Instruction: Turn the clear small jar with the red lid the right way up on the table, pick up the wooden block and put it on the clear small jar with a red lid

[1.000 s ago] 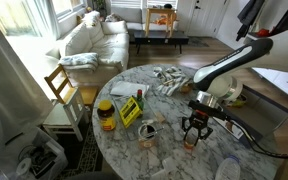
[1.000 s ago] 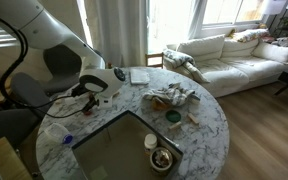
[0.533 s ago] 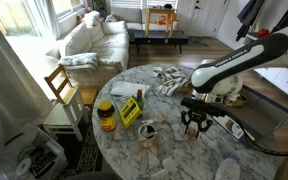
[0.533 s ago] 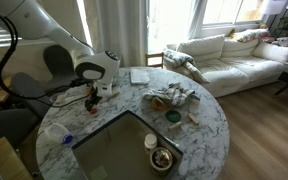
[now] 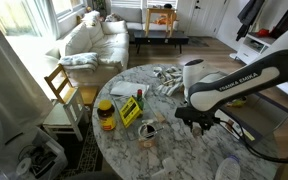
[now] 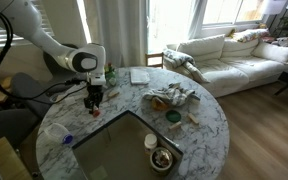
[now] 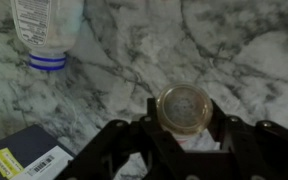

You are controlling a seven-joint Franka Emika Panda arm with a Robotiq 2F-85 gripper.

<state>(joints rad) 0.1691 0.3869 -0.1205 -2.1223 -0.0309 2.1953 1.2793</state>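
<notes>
1. Arm has swung since the earlier frame: its forearm link now lies near level over the table point(image 5: 174, 152), the wrist has turned, and the gripper point(image 5: 197, 121) sits higher off the marble. Jaw width looks unchanged.
2. Gripper is clamped on the clear small jar with the red lid point(image 7: 187, 106). The wrist view looks straight at 1 round end of it, with 1 finger on each side.
3. Jar is in the jaws and appears clear of the tabletop. I can't tell how far it is from upright.
4. Risk: smooth round glass held across 2 narrow pads could twist or slide out during the turn.
5. Risk: if released while tilted, the jar tips and rolls, and the round table edge is not far away.
6. Risk: the plastic bottle point(image 7: 46, 30) and dark box point(image 7: 24, 160) lie near the set-down spot, so a low swing could clip either.
7. Risk later: a small lid makes a poor seat for the block, so an off-centre placement topples both.
8. Writing: dark lettering along the forearm link point(image 5: 242, 80) reads FRANKA EMIKA. The box's yellow label point(image 7: 6, 160) and barcode sticker are unreadable. The bottle's blue-banded label is blurred.
</notes>
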